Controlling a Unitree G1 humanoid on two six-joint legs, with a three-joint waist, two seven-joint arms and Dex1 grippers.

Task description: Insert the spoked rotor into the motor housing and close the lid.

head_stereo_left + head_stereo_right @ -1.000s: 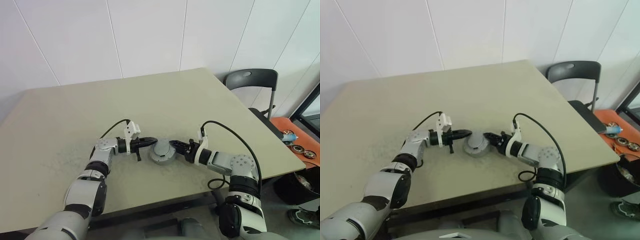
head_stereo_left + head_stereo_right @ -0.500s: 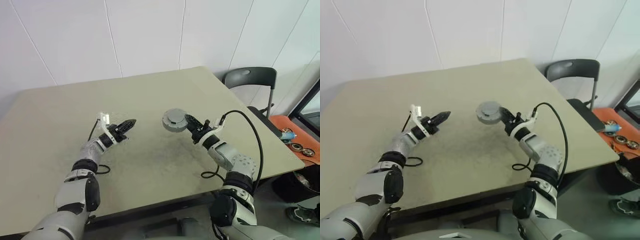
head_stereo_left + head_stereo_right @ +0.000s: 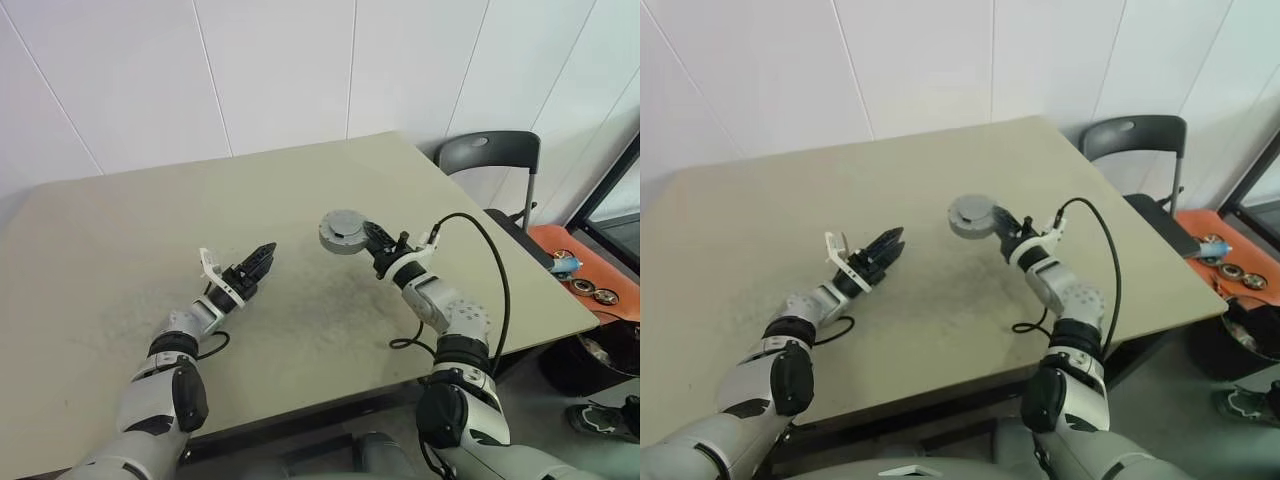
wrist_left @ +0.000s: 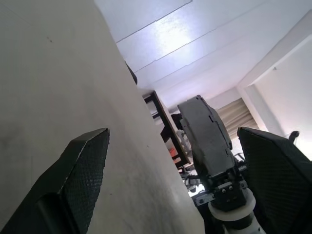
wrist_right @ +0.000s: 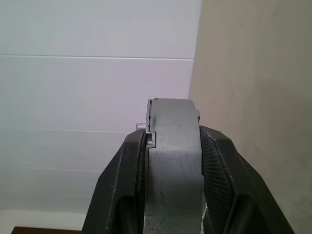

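Right fingers point(image 3: 372, 240) gripping raised motor housing point(image 3: 343, 232), left fingers point(image 3: 262, 262) spread wide, empty, above table point(image 3: 120, 240)

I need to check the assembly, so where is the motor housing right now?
The motor housing is clamped in the right end effector, lifted above the table on the robot's right, well short of the far edge.

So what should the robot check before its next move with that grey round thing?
1. Right claw shut on the assembled motor: ok, its fingers press both flat faces.
2. Motor lifted off the table: ok.
3. Lid seated flush on the motor housing: cannot tell; only a thin seam shows along the edge in the right wrist view.
4. Left claw open and holding nothing: ok.
5. Left claw apart from the motor: ok, a clear gap between them.
6. Spoked rotor inside: cannot tell, it is hidden.
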